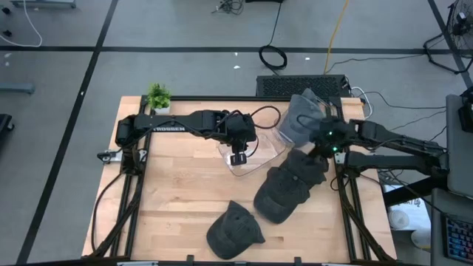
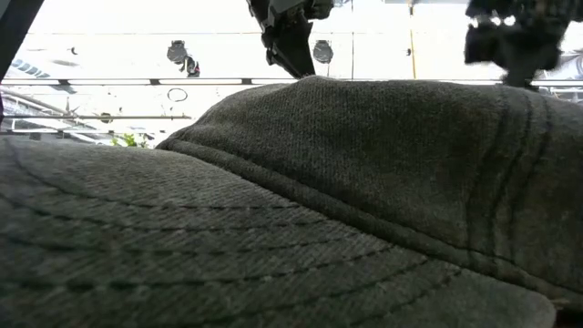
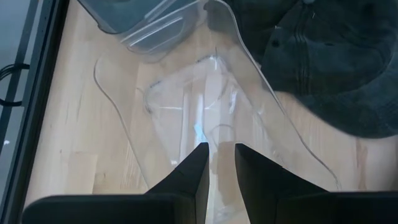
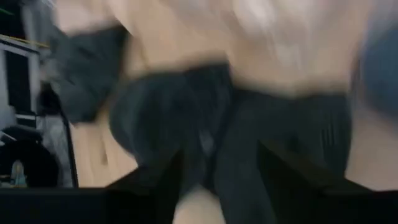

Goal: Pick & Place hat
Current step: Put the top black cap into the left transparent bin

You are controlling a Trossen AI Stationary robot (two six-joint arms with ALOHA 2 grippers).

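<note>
1. Blur smears my right wrist view; I make out dark cap fabric between the two fingers (image 4: 155, 180) but cannot tell whether they pinch it.
2. Low view is nearly filled by one dark hat (image 2: 301, 210) sitting right against the lens; only arm tips show above it.
3. From the high view I count three dark hats: one near the front edge (image 1: 233, 231), one mid-right (image 1: 281, 196), one under the right gripper (image 1: 323, 150) at (image 1: 304, 168), touching the mid-right one.
4. A grey hat (image 1: 301, 118) lies in a clear bin at the table's (image 1: 177, 185) back-right edge.
5. Left gripper (image 1: 237, 158) hovers at table centre over a clear plastic tray (image 3: 205, 93); fingers (image 3: 189, 177) stand slightly apart, holding nothing.
6. Open wood lies front-left; a small plant (image 1: 157, 97) marks the back-left corner.
</note>
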